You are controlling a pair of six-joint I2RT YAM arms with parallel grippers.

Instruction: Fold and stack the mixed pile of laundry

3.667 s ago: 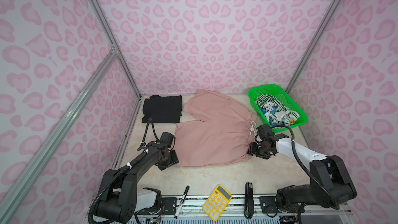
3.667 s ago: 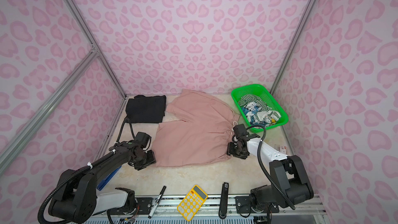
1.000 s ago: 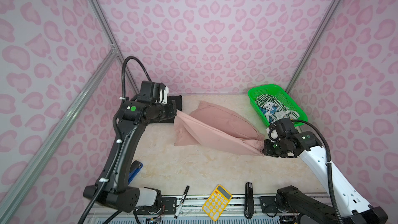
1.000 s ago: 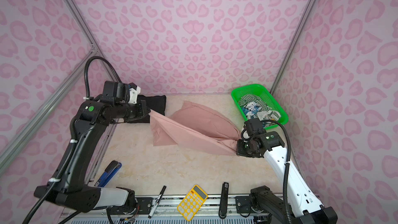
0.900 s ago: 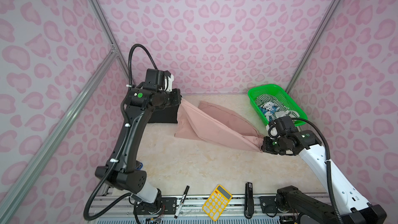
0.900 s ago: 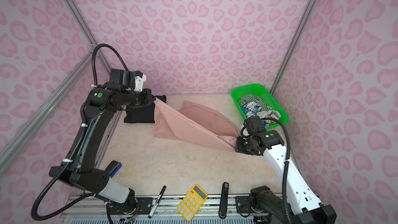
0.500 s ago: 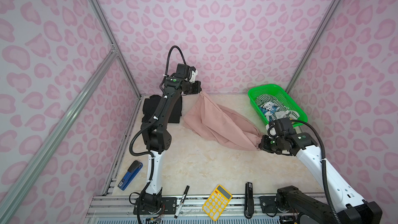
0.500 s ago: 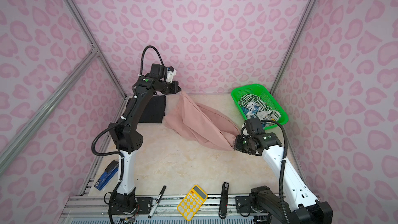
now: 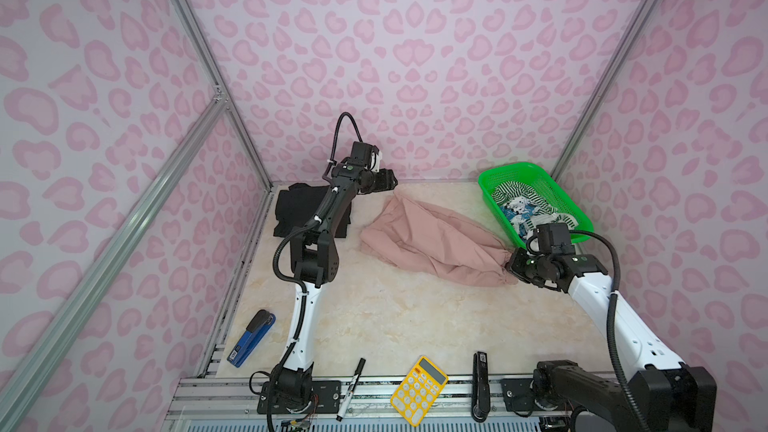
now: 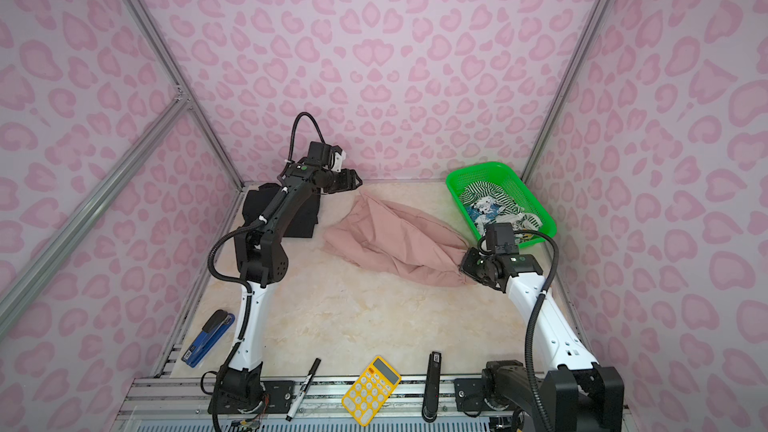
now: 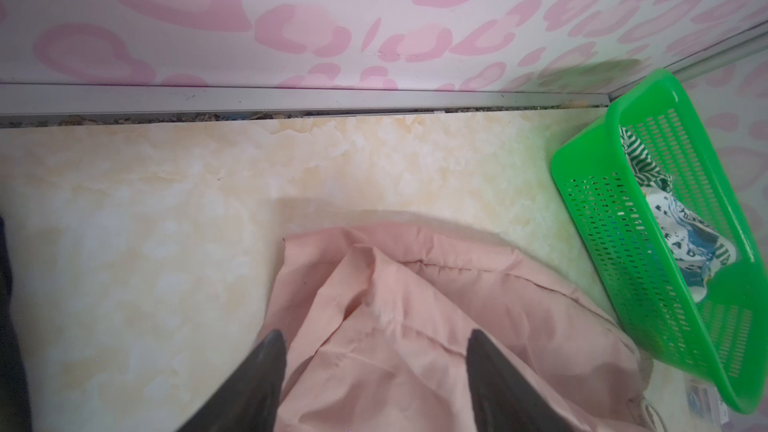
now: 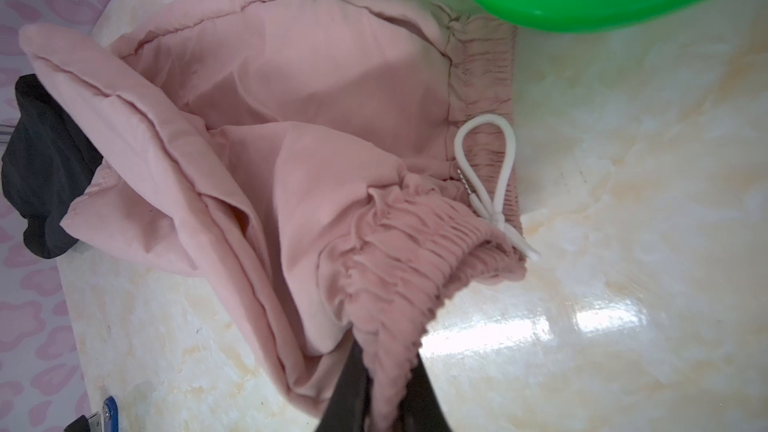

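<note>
Letting go of the dusty-pink shorts point(image 9: 428, 238), the left gripper point(image 11: 376, 336) now hangs spread above their far hem — the cloth has dropped in a rumpled half-fold on the table point(image 9: 374, 317), beside the green basket point(image 9: 490, 184), while the right gripper point(image 12: 386, 363) stays pinched on the waistband point(image 12: 415, 238), so smoothing likely remains.

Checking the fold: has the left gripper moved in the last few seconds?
Yes. The left gripper went away from the calculator toward the back wall.
</note>
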